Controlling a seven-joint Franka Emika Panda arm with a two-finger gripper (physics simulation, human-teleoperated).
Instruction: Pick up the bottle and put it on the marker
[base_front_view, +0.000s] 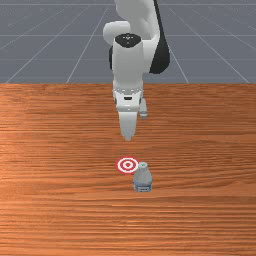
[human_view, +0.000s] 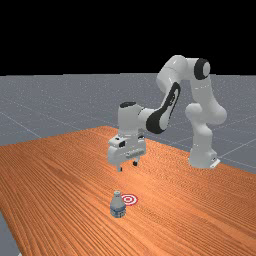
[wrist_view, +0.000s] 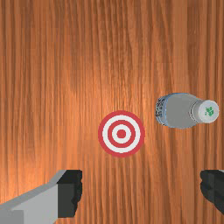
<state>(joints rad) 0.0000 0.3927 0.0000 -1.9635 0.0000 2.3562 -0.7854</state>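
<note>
Pincer (human_view: 127, 166), one, two-fingered: raised above the level of the marker (human_view: 128, 199), its fingers spread wide apart, nothing held. Remaining entries ran from the far view's left to its right, placed by the marker.

Floor (human_view: 30, 105), grey, ruled with pale lines: lay past the table's edges, well apart from the marker, and spread behind the arm.

Table (human_view: 65, 170), orange-brown wood, dark streaked grain: bore the marker flat upon its top. Grain crossed the front view from side to side; in the wrist view a pale sheen brightened the wood on the marker's side away from the bottle.

Bottle (human_view: 118, 207), one, grey, blue-banded label low on the body, pale cap with green device: stood upright on the wood just beside the marker, not touching it.

Marker, one, round, flat: red and white rings.

Backdrop (human_view: 100, 35), black: rose above the floor, high over the marker.

Arm (human_view: 170, 100), white with black: reached from its base (human_view: 202, 150), well apart from the marker.
</note>
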